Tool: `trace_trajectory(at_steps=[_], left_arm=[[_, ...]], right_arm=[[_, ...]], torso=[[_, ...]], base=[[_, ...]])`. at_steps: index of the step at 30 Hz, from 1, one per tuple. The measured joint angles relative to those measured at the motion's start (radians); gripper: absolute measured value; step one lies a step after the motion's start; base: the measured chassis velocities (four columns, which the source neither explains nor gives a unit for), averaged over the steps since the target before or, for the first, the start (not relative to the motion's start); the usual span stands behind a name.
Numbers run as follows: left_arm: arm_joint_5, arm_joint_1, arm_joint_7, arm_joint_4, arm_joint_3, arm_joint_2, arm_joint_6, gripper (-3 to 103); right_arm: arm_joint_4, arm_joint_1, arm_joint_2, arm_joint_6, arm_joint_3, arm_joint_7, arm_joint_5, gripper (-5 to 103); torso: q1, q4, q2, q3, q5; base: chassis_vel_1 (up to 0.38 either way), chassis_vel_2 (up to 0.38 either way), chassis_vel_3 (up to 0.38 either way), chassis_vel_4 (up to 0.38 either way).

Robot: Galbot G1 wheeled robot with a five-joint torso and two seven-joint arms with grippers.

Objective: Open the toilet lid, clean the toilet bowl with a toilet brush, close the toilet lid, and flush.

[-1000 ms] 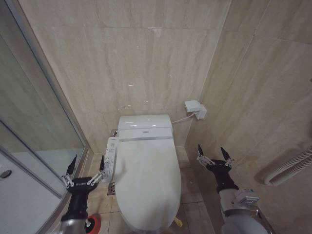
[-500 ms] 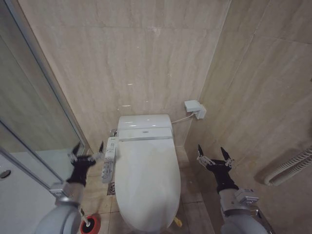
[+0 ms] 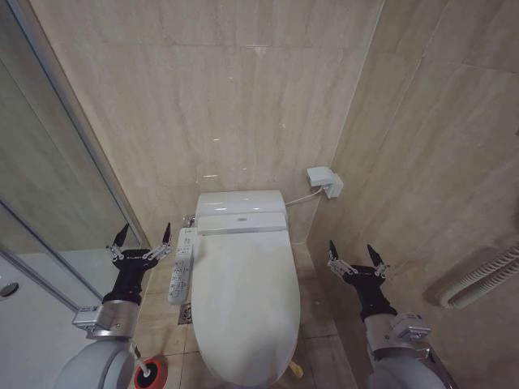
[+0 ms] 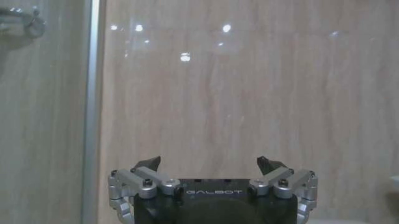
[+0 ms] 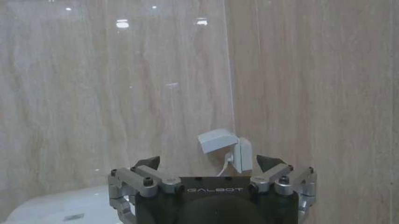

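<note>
The left gripper (image 3: 140, 241) has risen, jaws spread, beside the closed toilet lid (image 3: 246, 296), while the right gripper (image 3: 357, 257) waits, jaws spread

The glossy white lid (image 3: 246, 304) lies shut over the bowl (image 3: 212, 366), hiding it almost wholly. The brush (image 3: 143, 370) stands in its red holder (image 3: 154, 375) on the floor just left of the bowl's front.

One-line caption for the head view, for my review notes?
Toilet lid closed; left gripper and right gripper open either side.
</note>
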Motion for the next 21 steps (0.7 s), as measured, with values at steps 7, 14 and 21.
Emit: trace_trajectory(at_steps=[7,14,21], left_arm=[[-0.006,-0.023,-0.051,0.115,0.018,0.007,-0.037,100],[-0.007,-0.032,-0.053,0.145,0.023,-0.003,-0.067,100],[-0.013,-0.014,-0.026,0.166,0.005,-0.014,-0.09,102]], right_arm=[[0.0,0.0,0.0,0.0,0.0,0.0,0.0,100],[0.0,0.0,0.0,0.0,0.0,0.0,0.0,100],[0.0,0.0,0.0,0.0,0.0,0.0,0.0,100]], torso=[[0.0,0.0,0.0,0.0,-0.0001],[0.0,-0.0001,0.0,0.0,0.0],[0.0,0.0,0.0,0.0,0.0]], base=[[0.0,0.0,0.0,0.0],[0.0,0.0,0.0,0.0],[0.0,0.0,0.0,0.0]])
